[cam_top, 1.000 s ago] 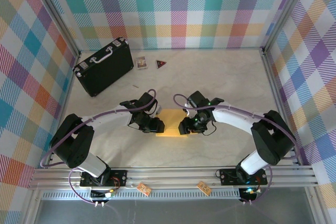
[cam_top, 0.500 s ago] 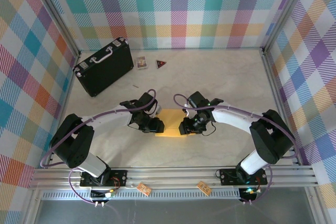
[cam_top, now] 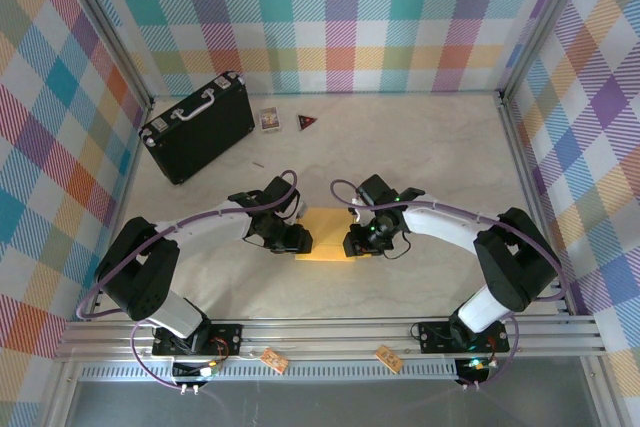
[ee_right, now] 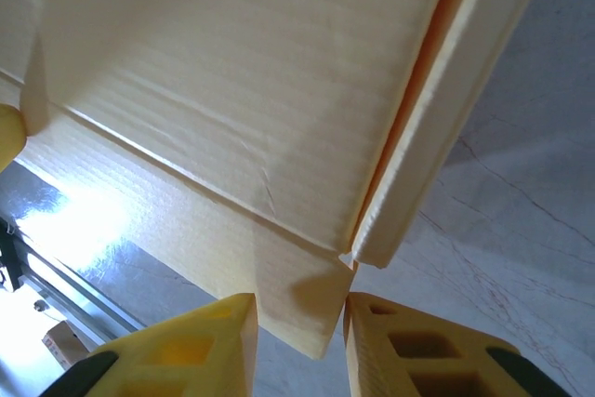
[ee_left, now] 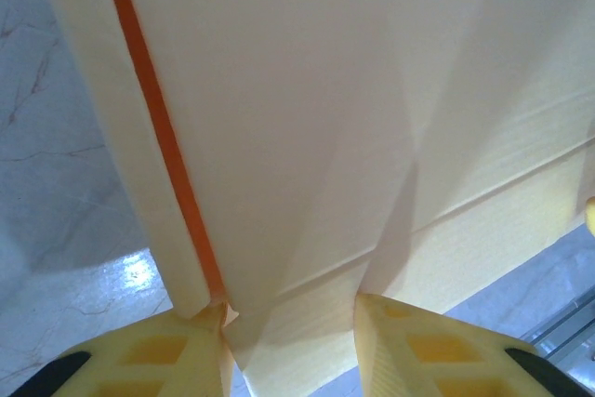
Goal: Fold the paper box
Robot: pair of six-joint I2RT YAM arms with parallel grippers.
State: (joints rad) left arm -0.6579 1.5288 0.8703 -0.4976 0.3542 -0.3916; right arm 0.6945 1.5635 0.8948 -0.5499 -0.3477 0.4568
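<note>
2 tools grip the mustard-yellow paper box (cam_top: 325,234), which sits between them over the near middle of the pale tabletop (cam_top: 420,157): the left tool (ee_left: 290,341) pinches its left-end flap and the right tool (ee_right: 299,323) clamps its right-end flap.

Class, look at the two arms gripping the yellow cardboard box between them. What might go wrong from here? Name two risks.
1. The left gripper and the right gripper each pinch just a thin flap of the paper box. Pulling apart may tear it or crease it off its fold lines.
2. Beside the right gripper a folded panel gapes, so it may spring open.
</note>
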